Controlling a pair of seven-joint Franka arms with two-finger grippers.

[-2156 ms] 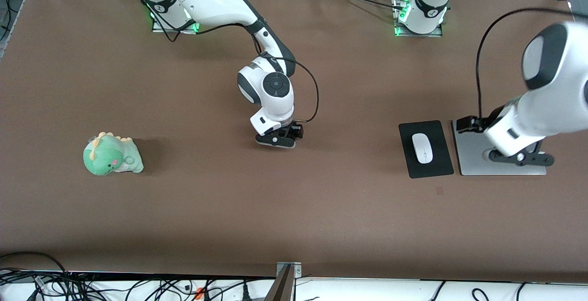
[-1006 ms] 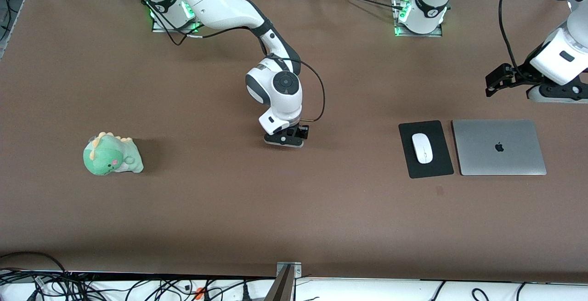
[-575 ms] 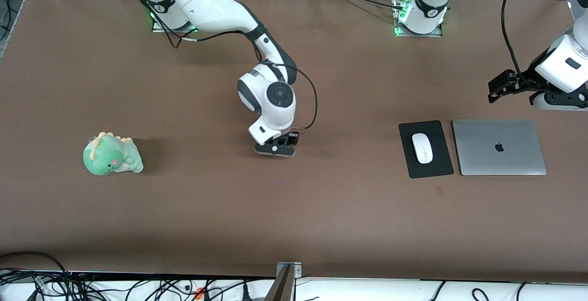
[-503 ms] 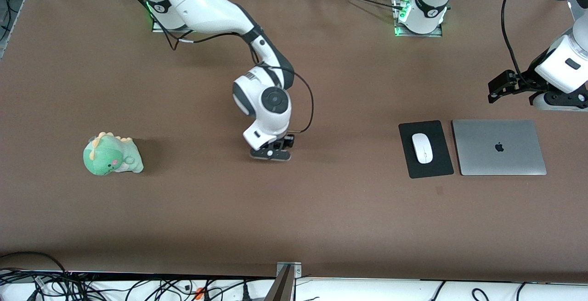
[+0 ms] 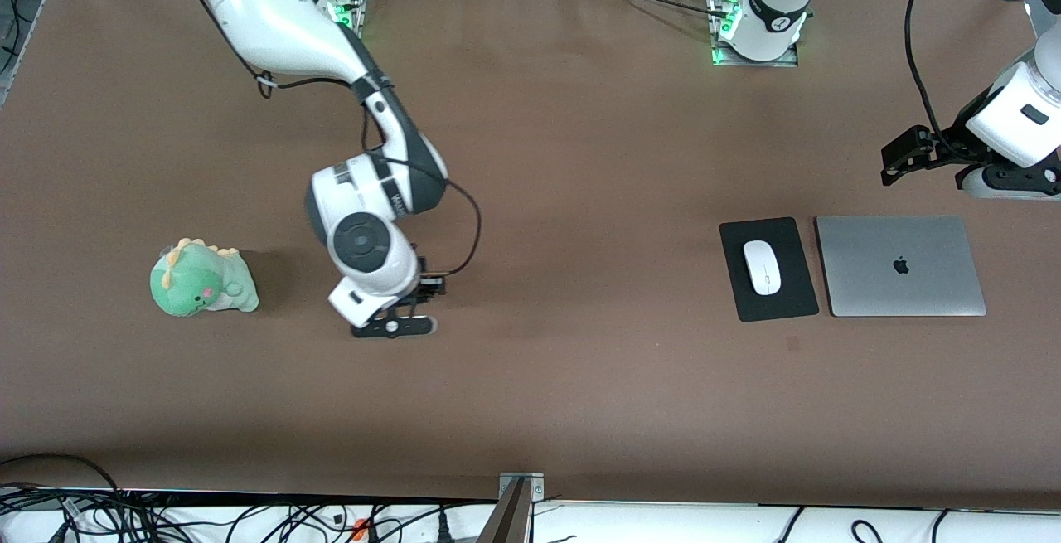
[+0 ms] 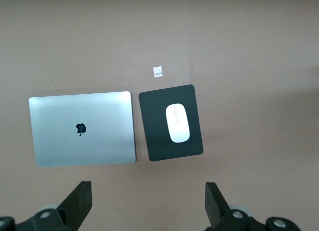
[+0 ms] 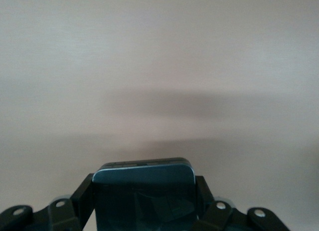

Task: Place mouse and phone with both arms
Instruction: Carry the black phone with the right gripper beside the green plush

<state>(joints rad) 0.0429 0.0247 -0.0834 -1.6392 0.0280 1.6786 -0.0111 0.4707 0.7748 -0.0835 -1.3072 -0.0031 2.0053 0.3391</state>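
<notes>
The white mouse (image 5: 762, 267) lies on a black mouse pad (image 5: 767, 303) toward the left arm's end of the table. It also shows in the left wrist view (image 6: 178, 122). My left gripper (image 5: 1007, 182) hangs open and empty over bare table beside the laptop; in its wrist view (image 6: 147, 193) the jaws stand wide apart. My right gripper (image 5: 394, 326) is low over the table's middle, between the toy and the mouse pad. In its wrist view (image 7: 144, 187) it is shut on the black phone (image 7: 144, 208). The phone is hidden in the front view.
A closed silver laptop (image 5: 901, 265) lies beside the mouse pad, also seen in the left wrist view (image 6: 82, 128). A green dinosaur plush (image 5: 201, 279) sits toward the right arm's end of the table. The brown table (image 5: 580, 377) runs wide around them.
My right arm has swung with the phone toward the plush and nearer to the front camera. My left arm rose off the laptop earlier and has held still for the last half second.
</notes>
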